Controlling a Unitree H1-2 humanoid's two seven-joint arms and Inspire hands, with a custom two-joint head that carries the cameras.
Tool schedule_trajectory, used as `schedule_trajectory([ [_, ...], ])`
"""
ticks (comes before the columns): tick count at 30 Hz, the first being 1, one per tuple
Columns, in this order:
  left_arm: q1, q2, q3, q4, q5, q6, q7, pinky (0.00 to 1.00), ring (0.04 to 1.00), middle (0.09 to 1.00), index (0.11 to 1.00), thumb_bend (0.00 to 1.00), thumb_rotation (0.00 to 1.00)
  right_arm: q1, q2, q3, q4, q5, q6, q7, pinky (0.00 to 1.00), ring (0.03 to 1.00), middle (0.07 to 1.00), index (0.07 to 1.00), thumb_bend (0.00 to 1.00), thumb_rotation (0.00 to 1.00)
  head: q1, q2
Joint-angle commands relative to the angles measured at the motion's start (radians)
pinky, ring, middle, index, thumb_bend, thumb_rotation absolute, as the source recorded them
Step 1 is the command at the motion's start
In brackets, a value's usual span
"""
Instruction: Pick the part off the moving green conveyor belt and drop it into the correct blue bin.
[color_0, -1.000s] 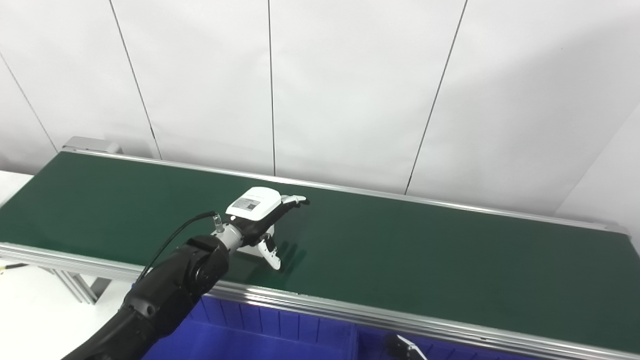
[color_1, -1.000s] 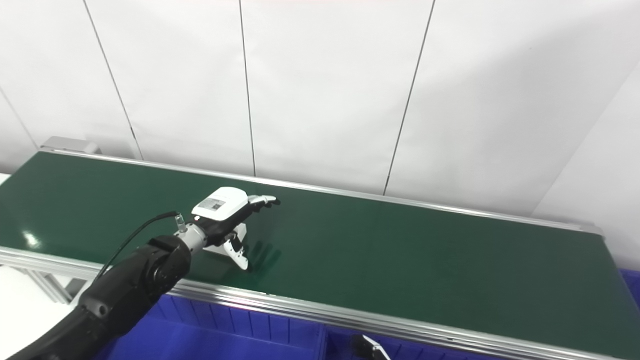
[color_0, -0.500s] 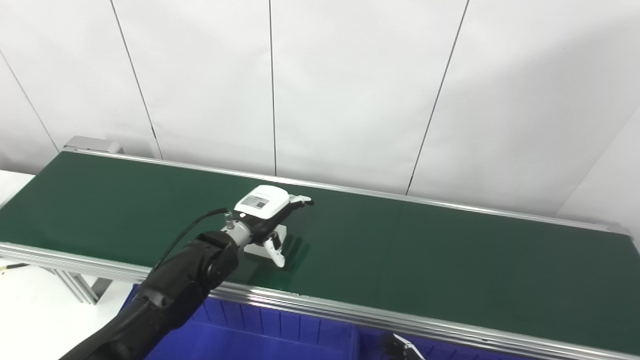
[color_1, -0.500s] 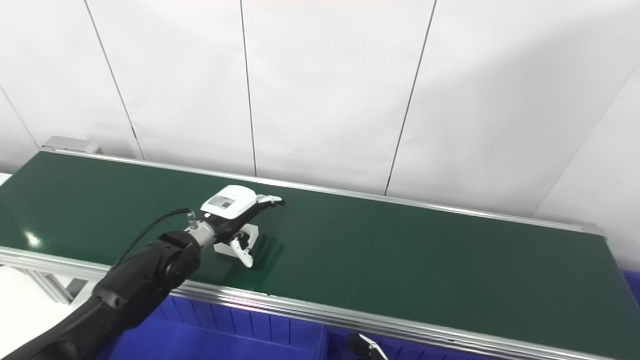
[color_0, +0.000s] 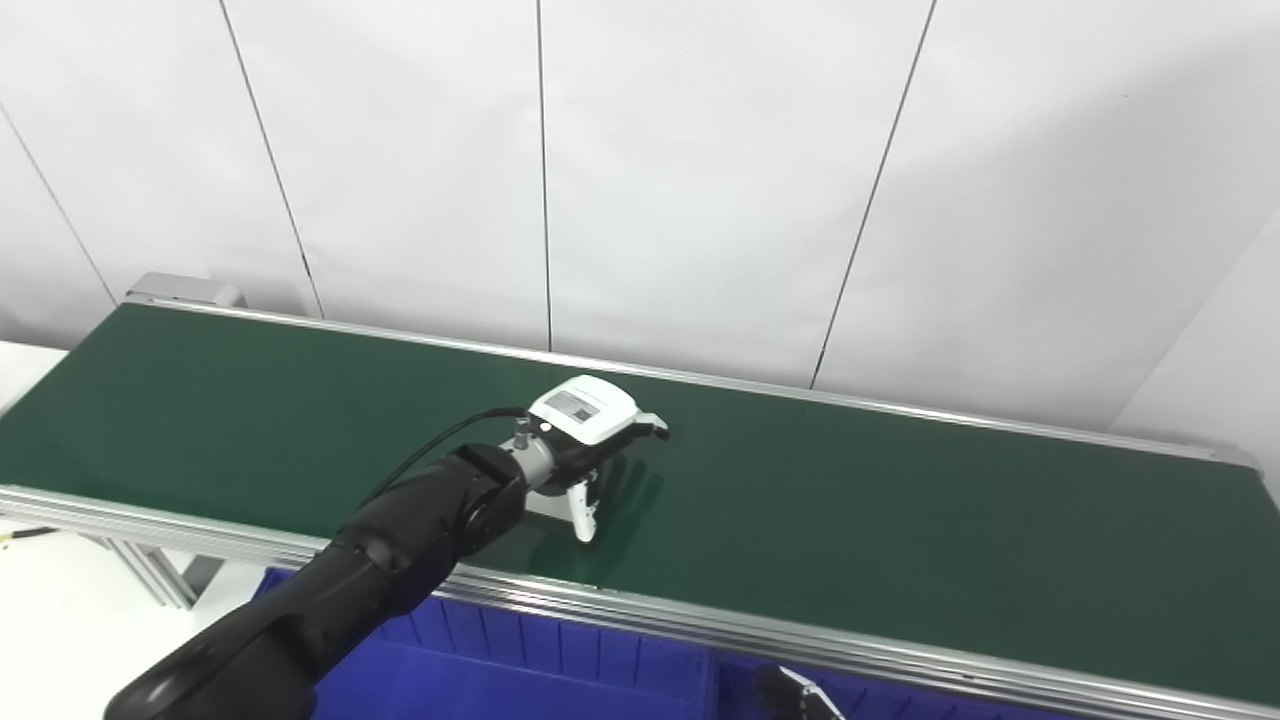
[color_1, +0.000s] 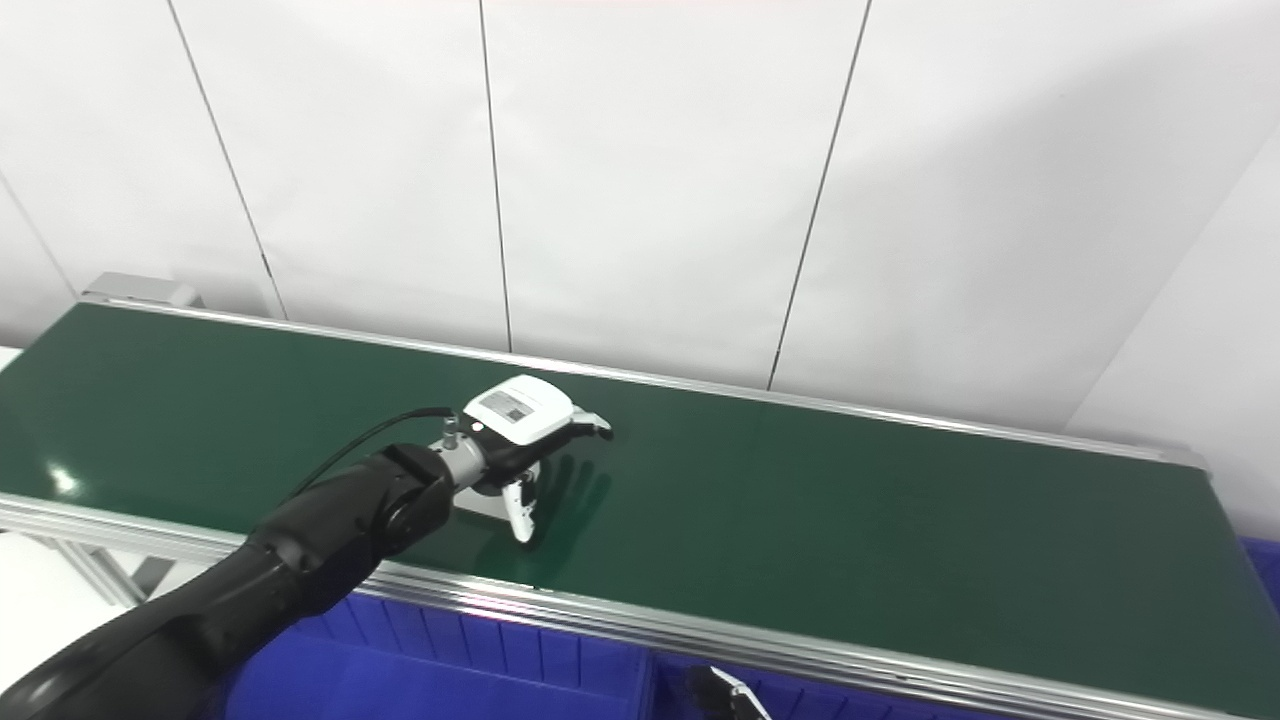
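A small white part (color_0: 547, 506) lies on the green conveyor belt (color_0: 900, 520), near its front edge and left of the middle. My left hand (color_0: 592, 428) hovers right over it, palm down. Its fingers (color_0: 650, 430) reach forward past the part, and the thumb (color_0: 583, 515) points down at the part's right side. The hand is open and the palm hides most of the part. Only a sliver of my right hand (color_0: 800, 698) pokes in at the bottom edge, too little to tell its state.
Blue bins (color_0: 520, 670) with a divider between them sit below the belt's front aluminium rail (color_0: 700, 620). A white panelled wall (color_0: 700, 200) rises close behind the belt. The belt's left end carries a grey metal housing (color_0: 185, 290).
The white part has travelled to the right on the belt. My left hand has moved right with it, staying over it, and the arm has stretched further out.
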Motion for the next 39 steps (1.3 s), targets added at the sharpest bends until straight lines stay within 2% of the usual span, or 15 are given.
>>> schedule_trajectory([
  [1,-0.045,0.007,-0.027,0.037,0.065,0.026,0.012,0.72,0.774,0.801,0.789,0.63,0.00,-0.004,0.008,0.001,-0.029,-0.009,-0.049,-0.011,0.70,0.736,0.736,0.736,0.80,0.92,0.000,0.002],
  [3,-0.053,0.012,-0.049,0.044,0.075,0.031,0.013,0.73,0.770,0.796,0.782,0.64,0.00,-0.002,0.011,-0.001,-0.033,-0.005,-0.049,-0.008,0.70,0.735,0.736,0.736,0.80,0.92,-0.002,0.004],
  [4,-0.056,0.015,-0.056,0.044,0.077,0.036,0.009,0.73,0.771,0.794,0.782,0.60,0.00,0.000,0.012,-0.001,-0.035,-0.004,-0.049,-0.008,0.70,0.737,0.737,0.737,0.80,0.91,-0.002,0.005],
  [7,-0.056,0.022,-0.057,0.038,0.066,0.042,-0.009,0.73,0.778,0.796,0.784,0.56,0.00,0.000,0.015,0.000,-0.036,-0.006,-0.049,-0.010,0.70,0.740,0.738,0.737,0.79,0.91,-0.003,0.007],
  [11,-0.047,0.036,-0.051,0.006,0.058,0.045,-0.037,0.70,0.781,0.800,0.791,0.62,0.00,-0.001,0.017,0.002,-0.033,-0.011,-0.049,-0.021,0.69,0.737,0.733,0.735,0.78,0.91,-0.003,0.008],
  [14,-0.042,0.043,-0.049,-0.015,0.059,0.051,-0.059,0.71,0.783,0.804,0.797,0.62,0.00,-0.003,0.016,0.007,-0.032,-0.013,-0.049,-0.027,0.69,0.739,0.733,0.735,0.78,0.91,-0.003,0.008],
  [19,-0.036,0.048,-0.038,-0.051,0.052,0.064,-0.106,0.68,0.775,0.803,0.796,0.63,0.00,-0.006,0.016,0.009,-0.028,-0.009,-0.049,-0.034,0.68,0.729,0.730,0.732,0.78,0.91,-0.002,0.008],
  [24,-0.039,0.052,-0.038,-0.077,0.064,0.075,-0.152,0.70,0.787,0.818,0.807,0.66,0.00,-0.007,0.014,0.013,-0.029,-0.011,-0.049,-0.036,0.69,0.731,0.731,0.734,0.77,0.91,-0.002,0.008],
  [28,-0.037,0.053,-0.031,-0.091,0.061,0.075,-0.165,0.69,0.791,0.817,0.805,0.63,0.00,-0.009,0.012,0.016,-0.028,-0.013,-0.049,-0.039,0.68,0.728,0.730,0.732,0.77,0.91,-0.006,0.008],
  [30,-0.037,0.052,-0.029,-0.100,0.064,0.086,-0.174,0.69,0.793,0.819,0.807,0.69,0.00,-0.009,0.011,0.018,-0.028,-0.013,-0.049,-0.044,0.68,0.723,0.726,0.729,0.77,0.91,-0.005,0.008],
  [39,-0.046,0.054,-0.025,-0.114,0.064,0.116,-0.208,0.66,0.785,0.837,0.813,0.80,0.00,-0.008,0.010,0.020,-0.033,-0.012,-0.049,-0.039,0.68,0.726,0.729,0.731,0.77,0.90,-0.006,0.011],
])
